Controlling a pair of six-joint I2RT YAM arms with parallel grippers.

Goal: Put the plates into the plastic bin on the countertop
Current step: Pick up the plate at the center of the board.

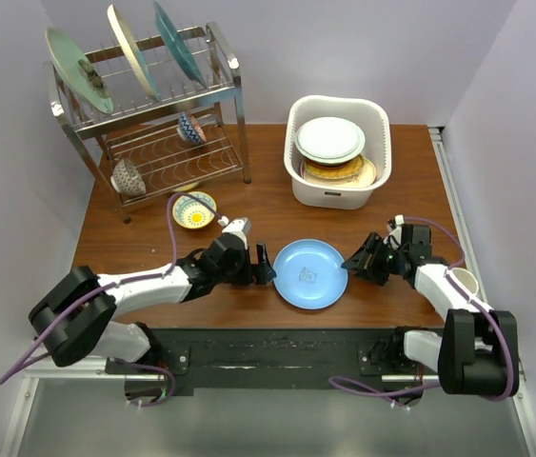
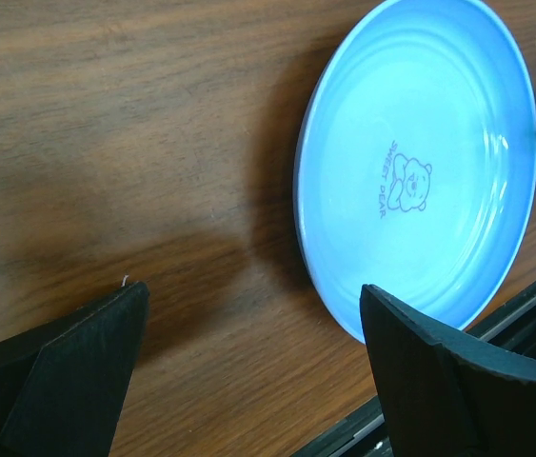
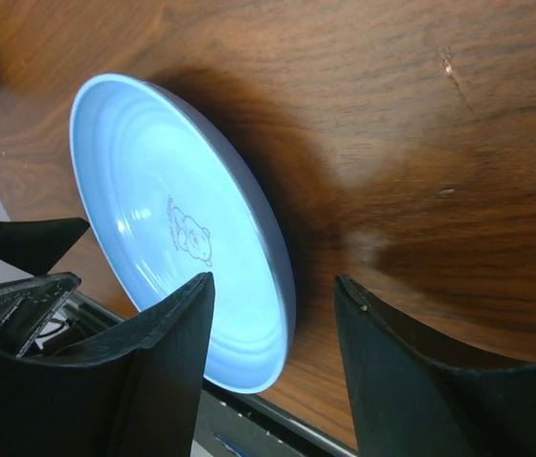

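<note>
We are straddling the rim of the blue plate (image 1: 310, 273) with right fingers (image 3: 410, 381) apart and not gripping, left fingers (image 2: 77, 381) wide alongside. We are wanting a deep, level bite before lifting.

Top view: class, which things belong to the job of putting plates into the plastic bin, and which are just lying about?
Job in hand: blue plate; three racked plates; stacked plates in the white plastic bin; left gripper; right gripper.

Lying about: wire dish rack; yellow patterned bowl; two racked bowls; cream cup.
</note>
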